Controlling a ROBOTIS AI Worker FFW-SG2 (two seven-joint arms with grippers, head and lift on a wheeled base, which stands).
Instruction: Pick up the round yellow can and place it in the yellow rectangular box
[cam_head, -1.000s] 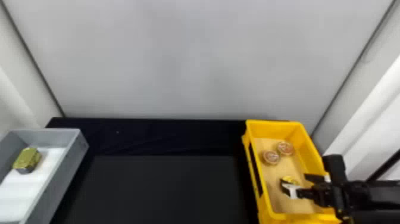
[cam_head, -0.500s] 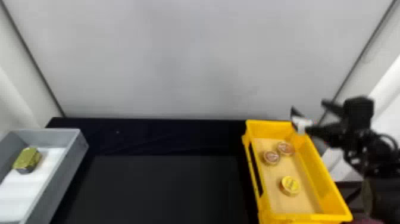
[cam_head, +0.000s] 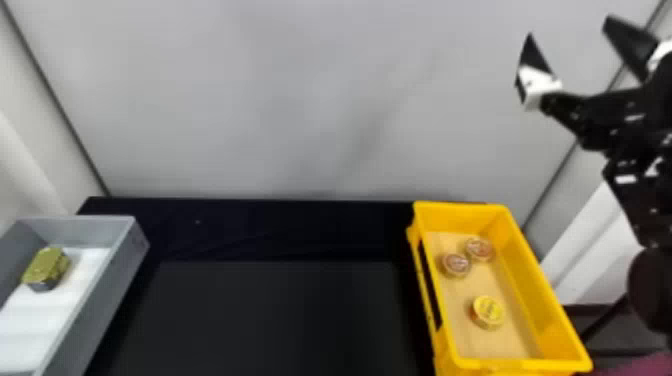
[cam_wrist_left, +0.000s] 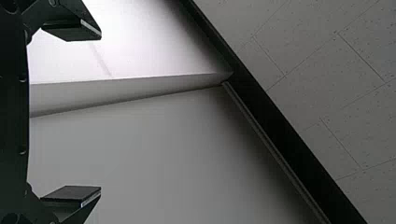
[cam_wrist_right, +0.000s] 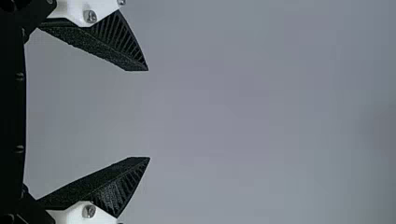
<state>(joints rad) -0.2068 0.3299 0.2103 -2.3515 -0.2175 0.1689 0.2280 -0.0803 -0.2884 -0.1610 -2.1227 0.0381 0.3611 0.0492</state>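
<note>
"Round yellow can (cam_head: 487, 312): it sits inside the yellow rectangular box (cam_head: 544, 295). What do we have farther left?"

"In our left wrist view, the left gripper (cam_wrist_left: 101, 113) has its fingers spread wide, with pale wall between them. Next, in the head view, we see a grey open box (cam_head: 102, 295), cut off by the left and bottom edges. A green-topped block with a dark side (cam_head: 46, 265) rests on its white floor lining (cam_head: 30, 320). We cannot make out what the block is."

"And between the two boxes?"

"We have a flat black surface (cam_head: 280, 310). Then comes the yellow box, its near side cut off at the bottom edge. Its walls stand up all around our can, and two round reddish-brown tins (cam_head: 455, 265) (cam_head: 479, 248) lie side by side toward its far end; we can't tell whether they touch."

"How does our can look?"

"Upright on the tan floor, nearer us than the tins and apart from them, bright yellow lid up, orange-brown side partly showing. The lid's dark markings are too blurred for us."

"And rightmost?"

"The right gripper (cam_head: 569, 27) is up beyond the box, its arm running off the right edge. Our right wrist view shows its fingers well apart, grey wall between."
</note>
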